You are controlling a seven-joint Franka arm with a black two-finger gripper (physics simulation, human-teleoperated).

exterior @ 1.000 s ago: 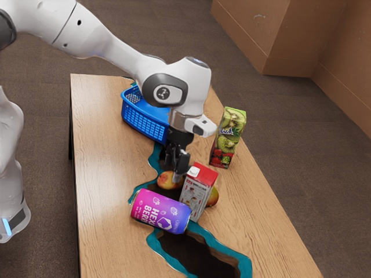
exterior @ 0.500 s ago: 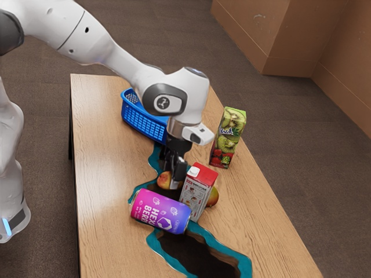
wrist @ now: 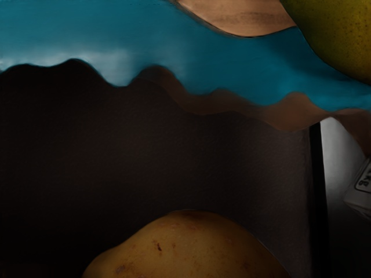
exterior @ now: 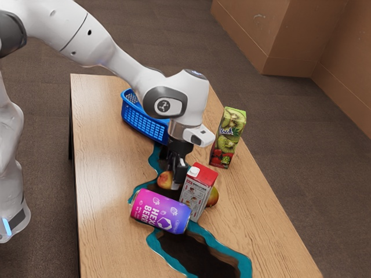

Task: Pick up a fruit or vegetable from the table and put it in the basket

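Note:
My gripper (exterior: 174, 172) is low over the table, right at a red-and-yellow fruit (exterior: 165, 179) and partly in front of it; whether it grips the fruit is unclear. In the wrist view a yellowish, brown-speckled fruit (wrist: 188, 249) lies at the lower edge, just under my hand. A second fruit (exterior: 213, 197) is half hidden behind the red-topped carton; a green fruit (wrist: 336, 35) is in the wrist view's corner. The blue basket (exterior: 141, 123) stands behind the hand, partly covered by the arm.
The red-topped carton (exterior: 197, 194) stands close beside the gripper, with a purple can (exterior: 160, 211) lying in front. A kiwi juice carton (exterior: 228, 139) stands near the table's far edge. A teal-edged dark patch (exterior: 197, 252) covers the middle of the table (exterior: 104, 174).
My hand has come down and slightly toward the exterior view's left, lowering the gripper to the red-and-yellow fruit. The fruits, cartons, can and basket show no clear movement.

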